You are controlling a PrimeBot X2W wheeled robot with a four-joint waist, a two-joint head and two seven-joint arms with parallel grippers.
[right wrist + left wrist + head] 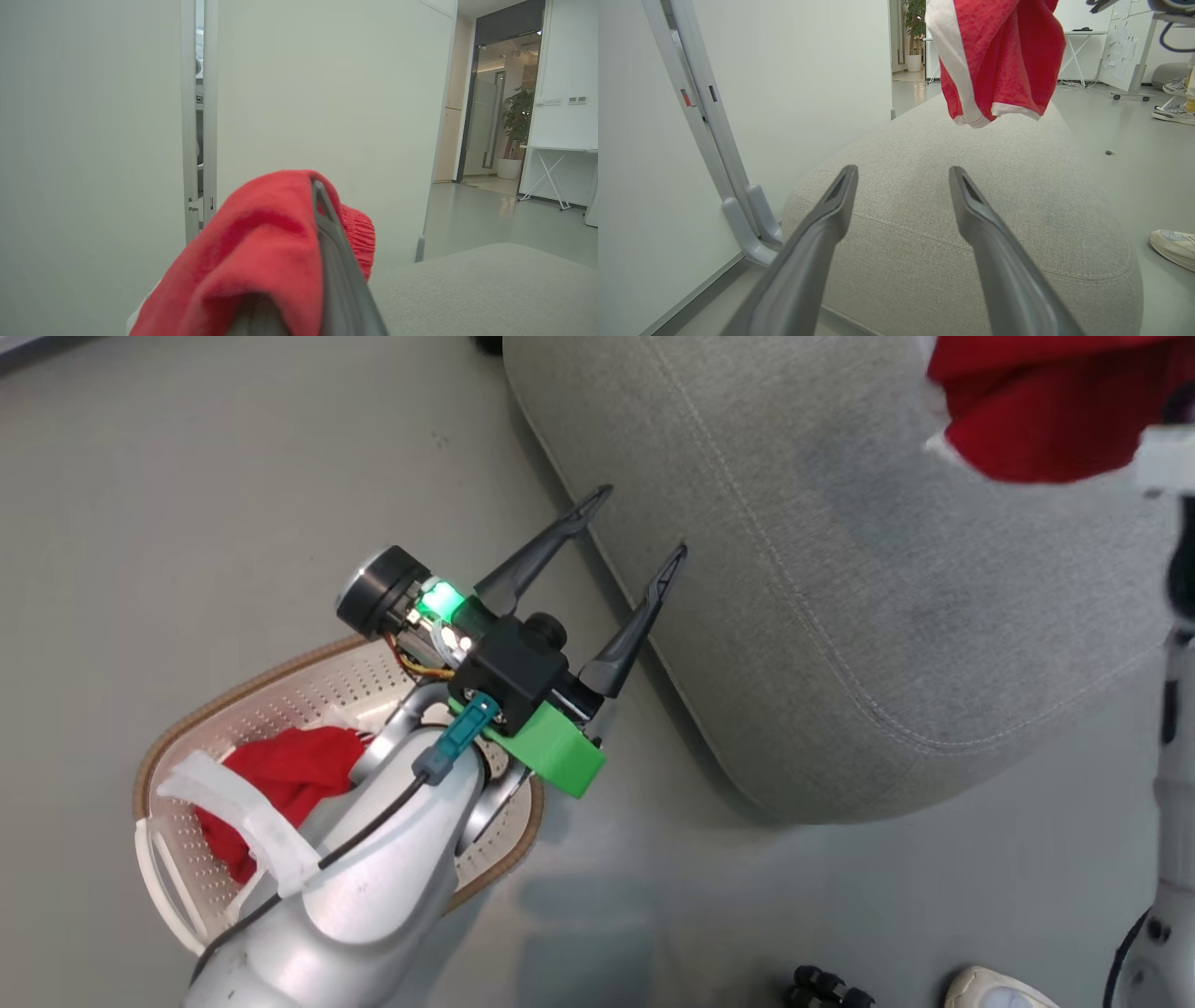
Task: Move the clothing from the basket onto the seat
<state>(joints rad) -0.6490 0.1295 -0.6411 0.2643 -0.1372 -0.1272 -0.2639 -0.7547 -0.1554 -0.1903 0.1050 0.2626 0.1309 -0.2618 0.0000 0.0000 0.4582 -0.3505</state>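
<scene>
Hanging from the closed right pincer (318,186), one red garment (999,60) drapes beneath it, long axis vertical, its hem seemingly just clear of the seat (840,569) directly below. The coming release likely turns on that drop. The left pincer (644,521) stands spread wide and empty, pointing at the seat's edge. The other red garment (280,775) lies behind it in the basket (238,691), nearer that arm. Counted: two garments, one basket, one seat.
</scene>
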